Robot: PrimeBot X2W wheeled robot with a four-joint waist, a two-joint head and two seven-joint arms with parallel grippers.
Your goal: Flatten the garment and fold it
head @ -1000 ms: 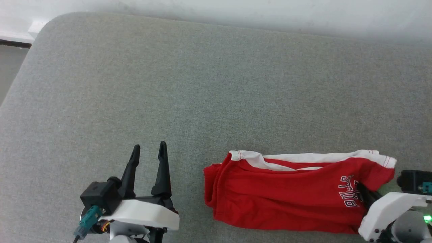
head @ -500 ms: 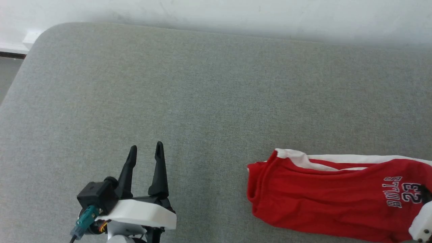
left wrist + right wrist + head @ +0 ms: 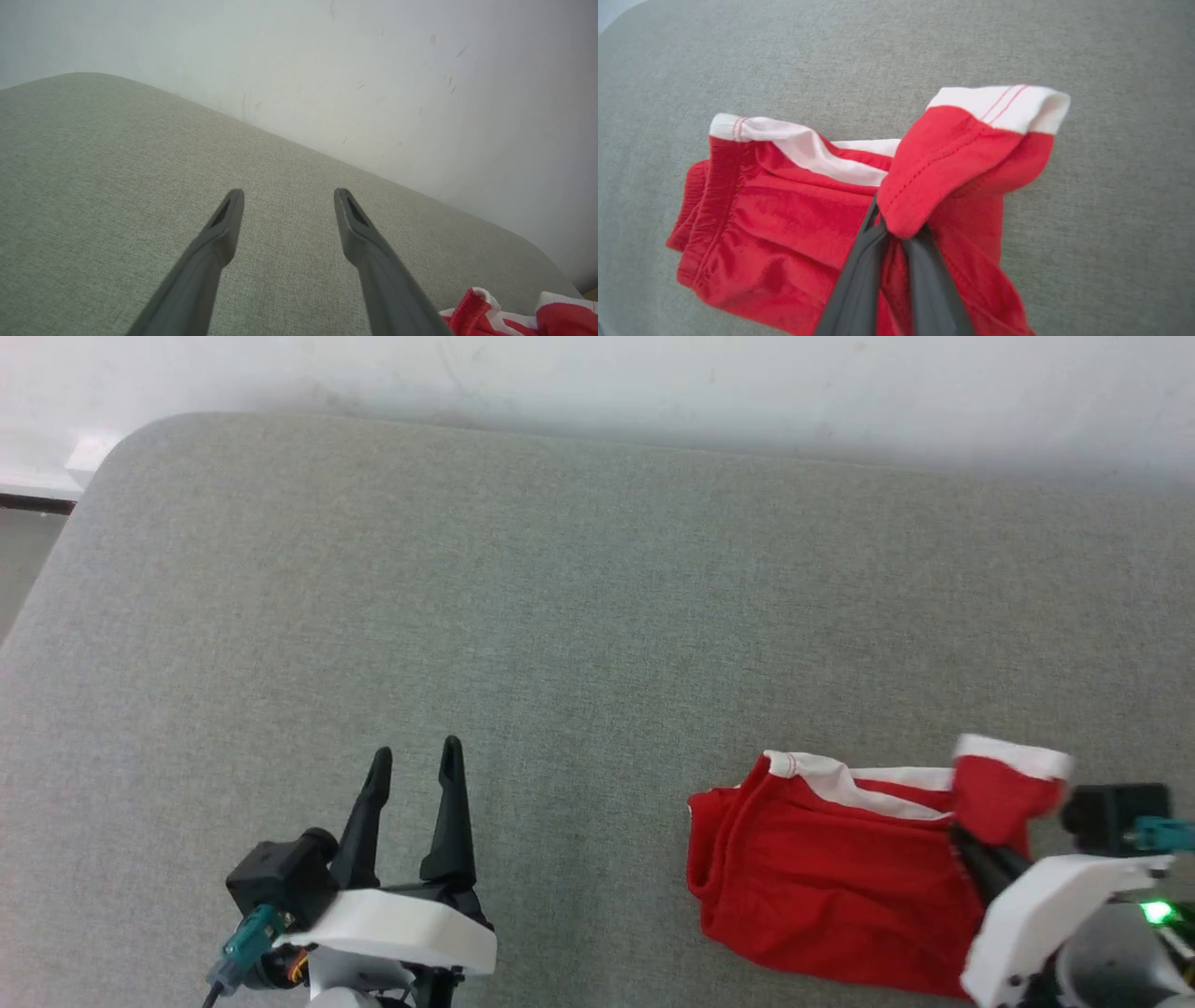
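Garment (image 3: 822, 905) lies at the cushion's (image 3: 560, 616) near right, one white-trimmed hem lifted and doubled back. Right gripper (image 3: 896, 231) is pinched narrow on that red fold, its tips buried in cloth. The garment's right end is hidden behind the white wrist. Left gripper (image 3: 416, 749) is spread wide, empty, well apart.
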